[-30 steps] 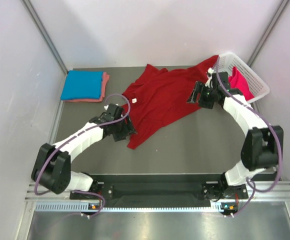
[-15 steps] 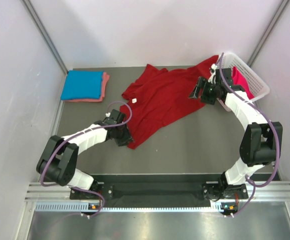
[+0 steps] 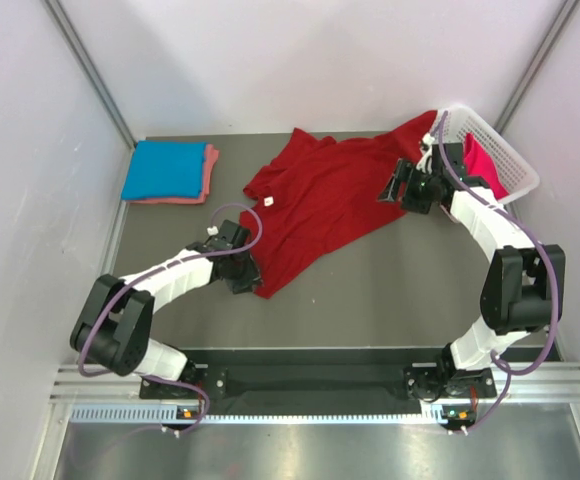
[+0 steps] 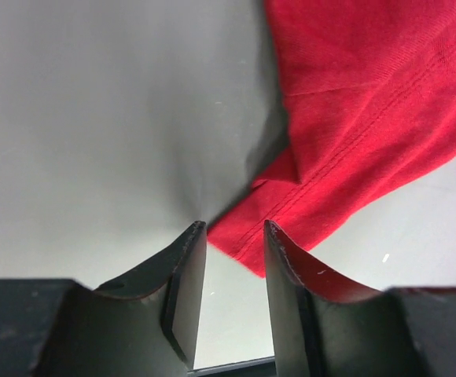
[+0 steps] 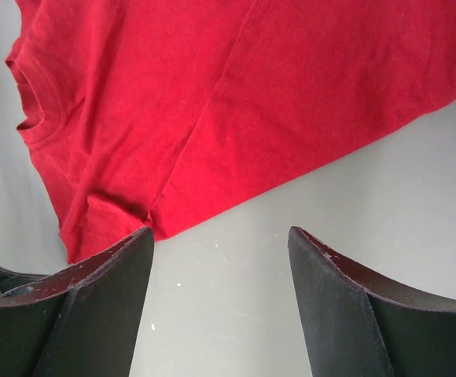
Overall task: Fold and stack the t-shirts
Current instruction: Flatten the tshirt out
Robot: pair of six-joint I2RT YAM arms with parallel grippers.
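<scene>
Top external view: the dark red t-shirt (image 3: 320, 195) carries a white tag (image 3: 268, 201), unreadable. The left gripper (image 4: 233, 229) has narrowed around its hem corner without pinching it; the right gripper (image 5: 220, 236) gapes wide.

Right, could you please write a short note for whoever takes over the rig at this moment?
Left gripper: jaws narrowly apart at the near hem corner of the dark red t-shirt, no grip visible.
Right gripper: open, empty, at that shirt's right edge.
Done: blue t-shirt folded atop salmon pink t-shirt, far left.
Left: fold and stack the red one, lying spread out; hot pink t-shirt sits in the white basket.
</scene>
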